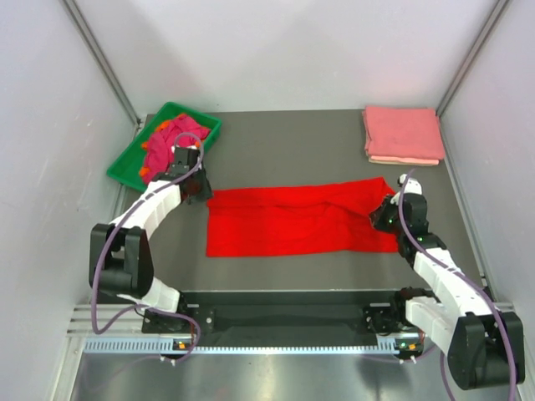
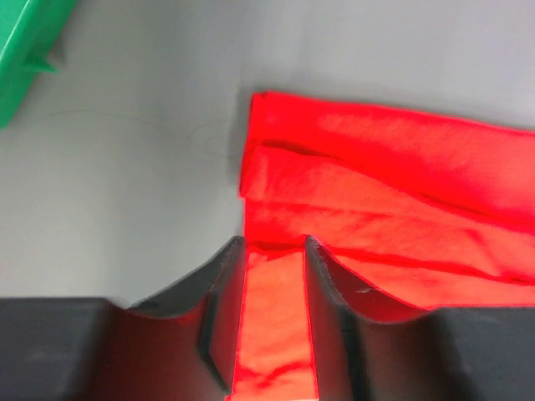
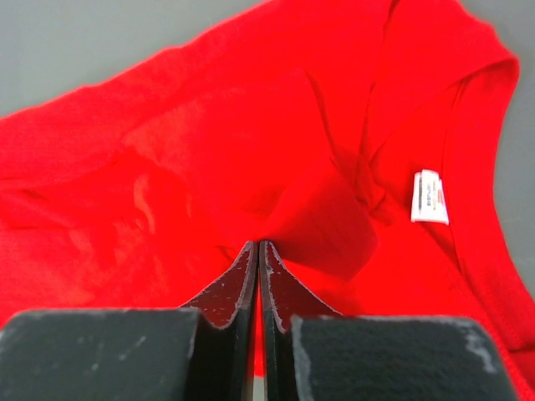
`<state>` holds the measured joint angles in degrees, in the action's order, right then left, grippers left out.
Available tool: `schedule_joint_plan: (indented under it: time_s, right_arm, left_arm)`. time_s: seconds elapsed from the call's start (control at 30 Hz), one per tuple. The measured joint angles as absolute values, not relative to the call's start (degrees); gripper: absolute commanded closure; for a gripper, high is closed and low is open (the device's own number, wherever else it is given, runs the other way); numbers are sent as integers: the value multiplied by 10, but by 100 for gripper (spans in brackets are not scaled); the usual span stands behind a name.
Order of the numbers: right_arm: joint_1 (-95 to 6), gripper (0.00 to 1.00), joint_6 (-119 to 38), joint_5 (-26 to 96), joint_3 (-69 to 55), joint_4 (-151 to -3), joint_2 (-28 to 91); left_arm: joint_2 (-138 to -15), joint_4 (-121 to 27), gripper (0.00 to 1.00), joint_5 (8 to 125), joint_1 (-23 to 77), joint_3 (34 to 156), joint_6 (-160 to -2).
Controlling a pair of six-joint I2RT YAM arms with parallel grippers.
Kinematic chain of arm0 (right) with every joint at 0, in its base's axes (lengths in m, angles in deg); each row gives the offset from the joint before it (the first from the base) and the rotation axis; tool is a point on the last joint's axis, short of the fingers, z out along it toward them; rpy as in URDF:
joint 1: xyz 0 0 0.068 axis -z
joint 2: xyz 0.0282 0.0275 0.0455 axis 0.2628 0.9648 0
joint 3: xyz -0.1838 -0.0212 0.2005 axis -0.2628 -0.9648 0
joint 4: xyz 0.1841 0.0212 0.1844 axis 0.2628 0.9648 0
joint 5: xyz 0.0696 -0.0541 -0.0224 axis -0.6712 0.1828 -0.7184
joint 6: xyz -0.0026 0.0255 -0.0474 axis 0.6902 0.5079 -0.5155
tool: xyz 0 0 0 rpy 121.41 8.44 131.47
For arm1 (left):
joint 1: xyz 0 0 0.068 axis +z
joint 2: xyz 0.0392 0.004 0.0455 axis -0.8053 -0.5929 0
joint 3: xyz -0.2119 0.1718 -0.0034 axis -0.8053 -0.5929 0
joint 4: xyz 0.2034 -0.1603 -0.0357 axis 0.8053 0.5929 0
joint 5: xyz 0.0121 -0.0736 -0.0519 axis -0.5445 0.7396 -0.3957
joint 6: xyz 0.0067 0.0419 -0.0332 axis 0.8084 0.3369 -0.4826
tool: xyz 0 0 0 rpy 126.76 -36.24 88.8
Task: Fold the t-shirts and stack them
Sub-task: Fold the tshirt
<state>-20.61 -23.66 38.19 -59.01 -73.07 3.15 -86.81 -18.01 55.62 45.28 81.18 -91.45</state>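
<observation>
Folding crosswise should go best if both ends lift together, edges level. Red shirt point(image 1: 301, 221) lies as a long strip mid-table. Right fingers point(image 3: 234, 292) are clenched on its neck end. Left fingers point(image 2: 219, 288) stand parted over the other end, cloth between them, not yet pinched.

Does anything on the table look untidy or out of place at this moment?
Only the red t-shirt: its left end lies flat with fairly straight edges, but its right end, the neck side, is bunched and creased where the right hand pinches it.
</observation>
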Motion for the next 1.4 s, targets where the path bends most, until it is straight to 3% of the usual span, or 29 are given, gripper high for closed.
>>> schedule_joint_plan:
  time_s: [0.27,0.6,1.13,1.4]
  right_arm:
    - [-206,100,-239,371,-598,-730,40]
    - [-206,100,-224,372,-598,-732,94]
    - [-206,100,-218,417,-593,-706,68]
    - [-206,100,-218,413,-593,-705,65]
  left_arm:
    - [-946,-198,83,621,453,892,-947]
    - [-1039,-195,83,649,450,923,-945]
    - [-992,-182,85,617,441,834,-932]
    - [-947,-182,85,619,440,877,-935]
